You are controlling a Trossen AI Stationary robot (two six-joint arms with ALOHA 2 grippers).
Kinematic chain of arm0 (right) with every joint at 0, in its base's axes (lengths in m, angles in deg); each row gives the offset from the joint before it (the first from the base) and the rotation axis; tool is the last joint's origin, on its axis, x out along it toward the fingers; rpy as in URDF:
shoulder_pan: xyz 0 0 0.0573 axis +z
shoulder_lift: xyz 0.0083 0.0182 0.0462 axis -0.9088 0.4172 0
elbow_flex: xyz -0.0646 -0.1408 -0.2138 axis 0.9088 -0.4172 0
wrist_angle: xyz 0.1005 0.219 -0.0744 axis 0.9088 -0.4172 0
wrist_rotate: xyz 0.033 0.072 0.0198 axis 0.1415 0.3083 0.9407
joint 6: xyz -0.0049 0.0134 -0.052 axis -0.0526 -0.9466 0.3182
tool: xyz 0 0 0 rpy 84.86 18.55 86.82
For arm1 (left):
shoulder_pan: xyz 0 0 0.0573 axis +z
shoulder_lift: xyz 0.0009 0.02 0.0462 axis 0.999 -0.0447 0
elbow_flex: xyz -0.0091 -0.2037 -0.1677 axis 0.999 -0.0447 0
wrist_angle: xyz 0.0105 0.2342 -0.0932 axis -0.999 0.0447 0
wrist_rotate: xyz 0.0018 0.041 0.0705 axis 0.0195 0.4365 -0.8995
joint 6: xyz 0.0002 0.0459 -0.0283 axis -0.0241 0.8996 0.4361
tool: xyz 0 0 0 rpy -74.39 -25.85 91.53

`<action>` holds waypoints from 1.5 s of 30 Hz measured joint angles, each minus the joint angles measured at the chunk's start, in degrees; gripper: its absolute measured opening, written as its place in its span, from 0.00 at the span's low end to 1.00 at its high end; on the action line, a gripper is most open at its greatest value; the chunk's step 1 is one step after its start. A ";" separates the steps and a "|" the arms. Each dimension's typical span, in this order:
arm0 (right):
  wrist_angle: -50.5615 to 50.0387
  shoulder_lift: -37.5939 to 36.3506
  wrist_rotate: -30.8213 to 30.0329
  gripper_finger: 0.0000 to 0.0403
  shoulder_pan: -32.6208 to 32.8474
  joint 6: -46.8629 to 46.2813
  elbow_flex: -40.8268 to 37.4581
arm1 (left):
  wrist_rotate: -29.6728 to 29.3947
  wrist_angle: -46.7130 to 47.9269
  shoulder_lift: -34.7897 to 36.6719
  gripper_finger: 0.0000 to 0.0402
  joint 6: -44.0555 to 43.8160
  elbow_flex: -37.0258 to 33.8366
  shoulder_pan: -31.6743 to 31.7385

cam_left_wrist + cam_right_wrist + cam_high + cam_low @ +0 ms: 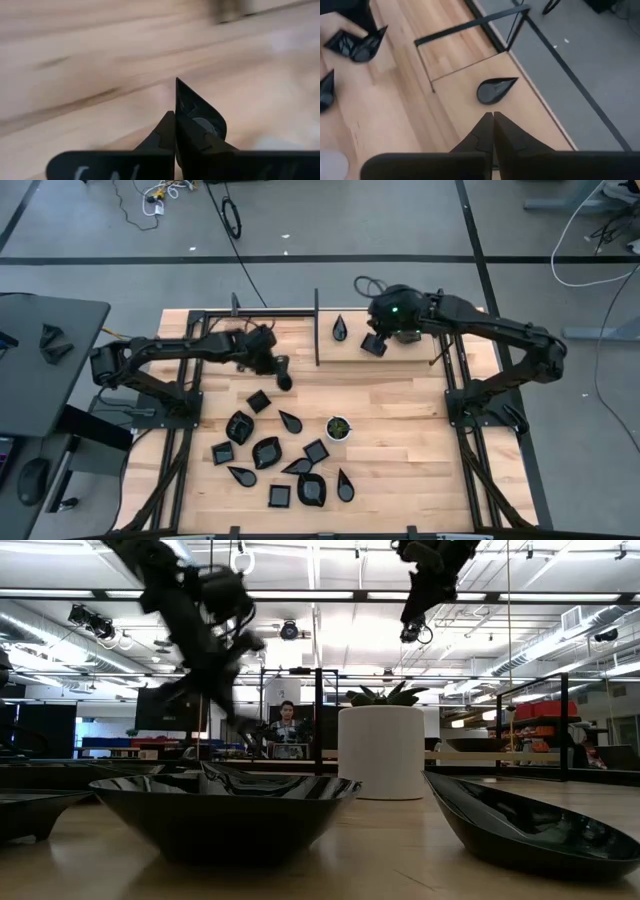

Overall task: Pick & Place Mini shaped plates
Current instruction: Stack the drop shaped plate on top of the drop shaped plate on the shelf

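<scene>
Several glossy black mini shaped plates (267, 451) lie flat in a loose cluster on the near half of the wooden table (400, 460). One more, a teardrop plate (341, 328), rests flat at the far side, right of the upright black divider. My left gripper (175, 117) hangs over the table's middle (283, 377), shut on a pointed black plate (200, 115). My right gripper (493, 116) is shut with nothing in it, raised above the far right area (376, 345), just short of the teardrop plate (495, 90). My left gripper pinches the pointed plate by its rim (186, 120) between its two fingers. They come at it slanting down from the table's left. The plate stands on edge in the hold, its pointed tip (177, 82) reaching out past the fingertips, lifted clear of the table.
A small white cup (338, 427) with green inside stands right of the cluster. A black frame with an upright divider (317, 328) crosses the table's far part. Black rails run along both side edges. Bare wood lies at the table's near right.
</scene>
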 joint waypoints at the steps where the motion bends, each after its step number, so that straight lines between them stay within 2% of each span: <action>1: 0.02 -0.67 0.06 0.03 -0.43 -0.73 0.01 | 0.85 -0.15 -0.12 0.01 1.29 2.36 -0.04; 4: 0.53 -2.08 2.88 0.03 -1.59 -4.10 0.01 | 1.41 0.19 -0.19 0.01 4.49 10.10 -0.80; 9: 3.93 -2.72 16.57 0.04 -3.71 -7.98 0.01 | -3.62 1.45 -1.31 0.01 7.48 22.57 -2.84; 13: 11.97 -2.72 24.64 0.11 -3.59 -8.88 0.01 | -5.29 4.92 -4.50 0.01 8.59 30.03 -3.03; 15: 16.57 -2.72 26.23 0.16 -2.84 -8.27 0.01 | -5.47 6.87 -7.13 0.01 9.01 33.46 -2.97; 18: 20.21 -1.96 25.91 0.25 -1.67 -5.94 0.08 | -5.47 9.19 -11.64 0.01 9.16 38.68 -3.36; 22: 18.30 0.25 22.02 0.35 -0.19 -3.53 0.06 | -5.38 10.67 -16.28 0.01 9.38 44.40 -3.61; 28: 14.94 3.79 16.37 0.40 0.67 -3.87 0.04 | -4.53 11.05 -19.96 0.01 11.58 49.88 -3.91; 34: 14.33 5.01 9.60 0.35 1.02 -3.98 0.01 | -4.96 11.32 -19.91 0.01 11.59 50.05 -3.76; 45: 16.11 5.56 10.34 0.17 1.00 -2.26 0.01 | -5.31 11.29 -19.91 0.02 11.74 50.05 -3.76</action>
